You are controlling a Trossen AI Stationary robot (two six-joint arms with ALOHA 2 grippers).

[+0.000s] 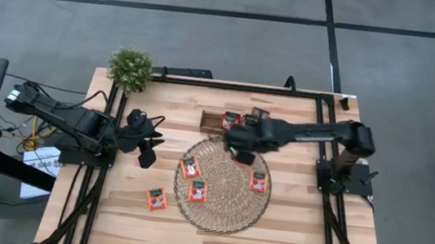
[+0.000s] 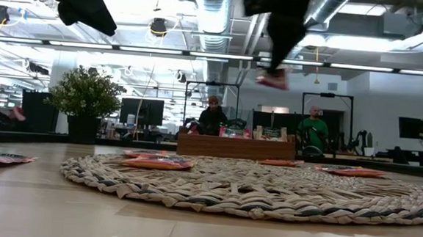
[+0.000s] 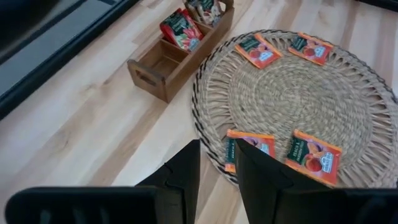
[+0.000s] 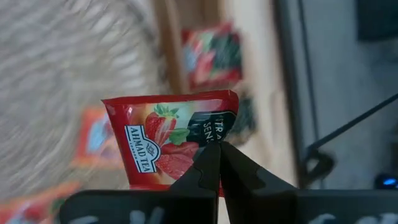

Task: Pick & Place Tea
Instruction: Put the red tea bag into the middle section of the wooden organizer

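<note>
A red tea sachet (image 4: 163, 144) hangs in the air with my right gripper (image 4: 217, 148) shut on it, above the far edge of the round woven mat (image 1: 225, 201); the low view shows it dangling (image 2: 273, 79). Four red sachets (image 1: 189, 166) lie flat on the mat, and one (image 1: 157, 200) lies on the table left of it. More sachets (image 3: 180, 28) stand in the wooden tray (image 1: 211, 121) beyond the mat. My left gripper (image 3: 217, 158) hovers open over the table left of the mat, nothing between its fingers. My right gripper pinches the red sachet between its two fingers near one corner, beside the dark mark (image 4: 211, 127). The fingers slant down from the table's right side. The sachet is lifted clear of the mat and hangs below the fingertips (image 2: 277, 64).
A small potted plant (image 1: 131, 69) stands at the table's far left corner. Black frame rails (image 1: 321, 117) run along the table's sides. Bare wood lies in front of the mat. People sit in the room beyond the table (image 2: 213, 115).
</note>
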